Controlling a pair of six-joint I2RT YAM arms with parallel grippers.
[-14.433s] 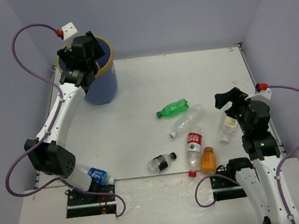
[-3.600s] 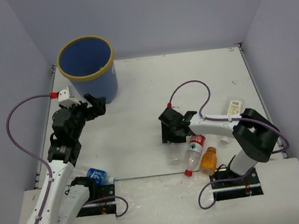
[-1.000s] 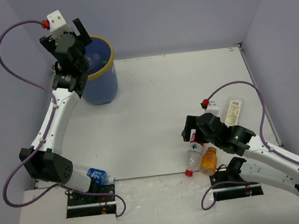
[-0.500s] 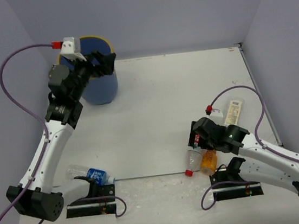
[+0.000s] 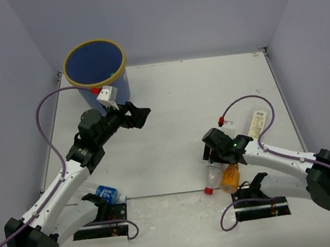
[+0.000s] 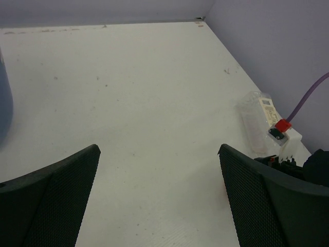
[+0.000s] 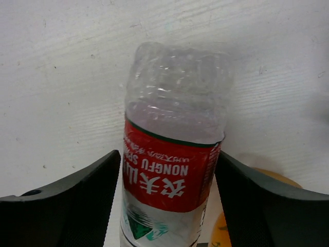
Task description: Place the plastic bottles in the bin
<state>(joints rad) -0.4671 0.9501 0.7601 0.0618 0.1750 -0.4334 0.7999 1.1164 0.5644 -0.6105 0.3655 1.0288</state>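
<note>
The blue bin [image 5: 95,72] with a yellow rim stands at the far left. My left gripper [image 5: 140,115] is open and empty, above the table just right of the bin; its view [image 6: 159,154] shows bare table between the fingers. My right gripper [image 5: 214,155] is closing around the red-label clear bottle [image 7: 172,170], which lies on the table with its red cap [image 5: 208,189] toward the near edge. An orange bottle [image 5: 230,177] lies against it, a sliver showing in the right wrist view [image 7: 220,230]. A pale-yellow-label bottle [image 5: 257,122] lies to the right, also in the left wrist view [image 6: 257,121].
A blue-label bottle [image 5: 104,194] lies at the near edge beside the left arm's base. The purple cable [image 5: 244,103] of the right arm loops above the pale-yellow bottle. Grey walls close in the table on three sides.
My left arm has swung away from the bin and down toward the middle of the table, gripper open. My right gripper has settled lower around the red-label bottle.
</note>
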